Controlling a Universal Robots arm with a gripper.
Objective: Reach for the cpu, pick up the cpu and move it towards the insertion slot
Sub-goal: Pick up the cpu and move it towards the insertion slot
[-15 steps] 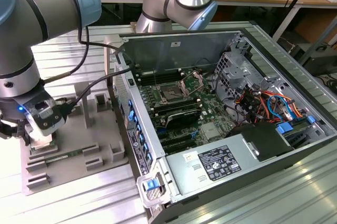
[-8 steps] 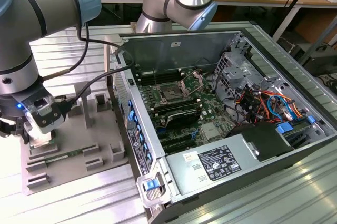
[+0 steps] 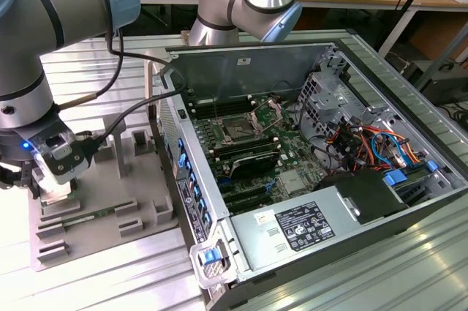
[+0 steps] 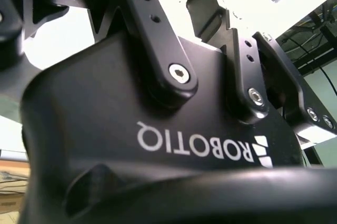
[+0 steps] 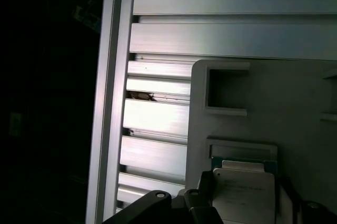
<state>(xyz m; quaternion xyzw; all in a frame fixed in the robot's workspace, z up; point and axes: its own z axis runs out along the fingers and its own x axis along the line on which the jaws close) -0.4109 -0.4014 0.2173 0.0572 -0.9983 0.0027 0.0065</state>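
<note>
Because the gripper (image 3: 54,188) hangs low over the grey fixture block (image 3: 139,172) at the exterior view's left, we judge the matter to turn on one line, from that block rightward into the open computer case; the cpu (image 5: 245,195), seen in the first wrist view, is between the gripper's fingers, at the block; whether the gripper has closed on it we cannot tell; being square, the chip offers no long axis; a green memory stick (image 3: 91,217) lies on the block nearby; further right the case wall (image 3: 186,172) rises between block and board, the one obstacle in our judgement; beyond it lies the insertion slot (image 3: 238,130), its silver bracket (image 3: 267,112) tipped up; coloured cables (image 3: 365,143) crowd the far right, apart from the slot.
</note>
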